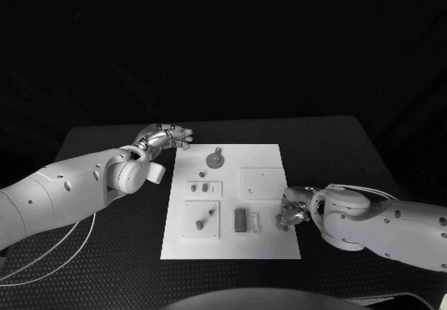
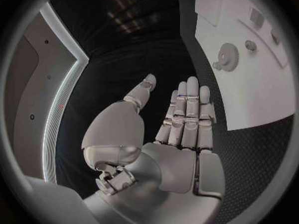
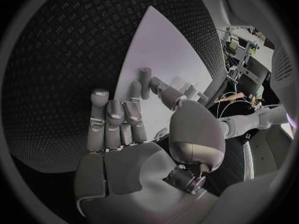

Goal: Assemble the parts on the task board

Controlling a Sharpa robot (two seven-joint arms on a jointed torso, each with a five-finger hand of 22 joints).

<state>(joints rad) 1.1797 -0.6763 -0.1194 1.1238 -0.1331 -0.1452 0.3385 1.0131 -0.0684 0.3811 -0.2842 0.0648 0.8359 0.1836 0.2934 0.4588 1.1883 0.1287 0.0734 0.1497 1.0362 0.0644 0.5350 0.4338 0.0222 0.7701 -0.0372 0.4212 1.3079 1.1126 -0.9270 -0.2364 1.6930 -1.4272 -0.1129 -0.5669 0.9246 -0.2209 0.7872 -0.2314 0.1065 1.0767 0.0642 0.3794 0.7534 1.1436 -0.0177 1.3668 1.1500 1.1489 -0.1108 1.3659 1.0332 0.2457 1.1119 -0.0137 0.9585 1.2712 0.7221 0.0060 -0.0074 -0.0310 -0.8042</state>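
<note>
The white task board (image 1: pixel 270 155) lies in the middle of the black table. On it are a grey gear (image 1: pixel 215 159), two small pegs (image 1: pixel 198 188) in a small plate, another peg (image 1: pixel 198 225) in a square plate, and a dark upright block (image 1: pixel 239 219). My left hand (image 1: pixel 170 137) hovers off the board's far left corner; its palm (image 2: pixel 184 134) is bare, with the fingers straight and the thumb apart. My right hand (image 1: pixel 294 210) is at the board's right edge, and its thumb and a finger pinch a small grey part (image 3: pixel 144 79), also seen as the grey part (image 1: pixel 282 223).
A blank raised square plate (image 1: pixel 261 182) sits on the board just beyond my right hand. A white cable (image 1: pixel 56 255) trails over the table's near left. The gear (image 2: pixel 227 56) and board (image 2: pixel 261 94) lie off to the side of my left hand.
</note>
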